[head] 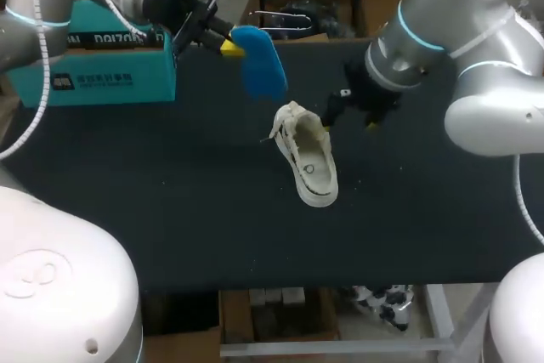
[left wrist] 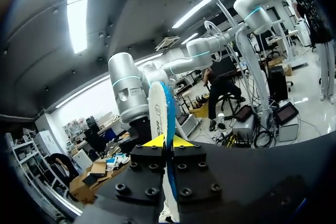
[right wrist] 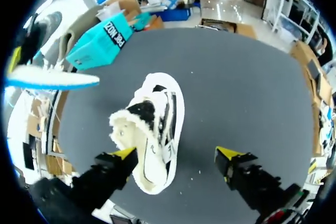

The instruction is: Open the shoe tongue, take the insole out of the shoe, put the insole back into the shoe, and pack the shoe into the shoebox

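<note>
Your head camera looks down on the table from above and behind, well back. Your left wrist camera faces out level, hard against the insole. Your right wrist camera looks down close on the shoe, sharing shoe, insole and shoebox, at the shoe's 2 o'clock, with the head view.

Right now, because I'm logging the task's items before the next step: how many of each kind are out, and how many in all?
shoe: 1, white
insole: 1, blue, pinched in the left claw
shoebox: 1, teal
Total: 3
</note>
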You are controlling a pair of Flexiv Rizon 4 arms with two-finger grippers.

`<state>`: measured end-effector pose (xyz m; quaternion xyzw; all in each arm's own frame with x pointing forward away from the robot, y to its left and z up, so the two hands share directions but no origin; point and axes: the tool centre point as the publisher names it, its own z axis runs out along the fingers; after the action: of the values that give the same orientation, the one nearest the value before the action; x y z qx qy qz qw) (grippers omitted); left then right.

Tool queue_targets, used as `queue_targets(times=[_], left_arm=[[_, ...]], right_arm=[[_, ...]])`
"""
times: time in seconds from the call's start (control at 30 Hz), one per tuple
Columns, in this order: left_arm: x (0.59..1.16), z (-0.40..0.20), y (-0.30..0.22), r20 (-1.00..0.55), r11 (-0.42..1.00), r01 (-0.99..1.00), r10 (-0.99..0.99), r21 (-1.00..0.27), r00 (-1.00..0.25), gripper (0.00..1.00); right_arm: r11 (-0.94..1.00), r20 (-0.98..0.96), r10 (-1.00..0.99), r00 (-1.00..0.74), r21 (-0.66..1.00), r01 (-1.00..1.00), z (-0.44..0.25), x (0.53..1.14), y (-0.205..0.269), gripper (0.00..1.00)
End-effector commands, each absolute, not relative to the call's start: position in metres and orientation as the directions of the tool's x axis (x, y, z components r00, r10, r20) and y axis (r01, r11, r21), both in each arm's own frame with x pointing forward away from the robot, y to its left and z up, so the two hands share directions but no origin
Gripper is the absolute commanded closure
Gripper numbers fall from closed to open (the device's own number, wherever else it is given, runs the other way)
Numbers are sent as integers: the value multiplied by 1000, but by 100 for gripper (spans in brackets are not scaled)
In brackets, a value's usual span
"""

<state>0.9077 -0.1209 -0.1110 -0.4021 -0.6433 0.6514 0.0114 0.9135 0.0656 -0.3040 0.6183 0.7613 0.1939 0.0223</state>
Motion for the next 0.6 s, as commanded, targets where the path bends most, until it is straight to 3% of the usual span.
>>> queue_targets(times=[0.03, 0.13, 0.37, 0.6], left_arm=[[863, -120, -136, -553, -35, 595, 417, -803, -721, 100], [849, -125, -142, -570, -35, 609, 397, -793, -719, 100], [827, -129, -156, -540, -49, 562, 358, -825, -762, 100], [815, -132, -167, -371, -101, 357, 272, -929, -888, 100]], right_arm=[[33, 297, 949, -102, 229, 973, -275, 895, 33, 0], [-69, 345, 939, 16, 141, 988, -269, 885, 20, 0], [-54, 338, 941, 2, 145, 988, -266, 881, 19, 0], [-54, 338, 941, 2, 145, 988, -266, 881, 19, 0]])
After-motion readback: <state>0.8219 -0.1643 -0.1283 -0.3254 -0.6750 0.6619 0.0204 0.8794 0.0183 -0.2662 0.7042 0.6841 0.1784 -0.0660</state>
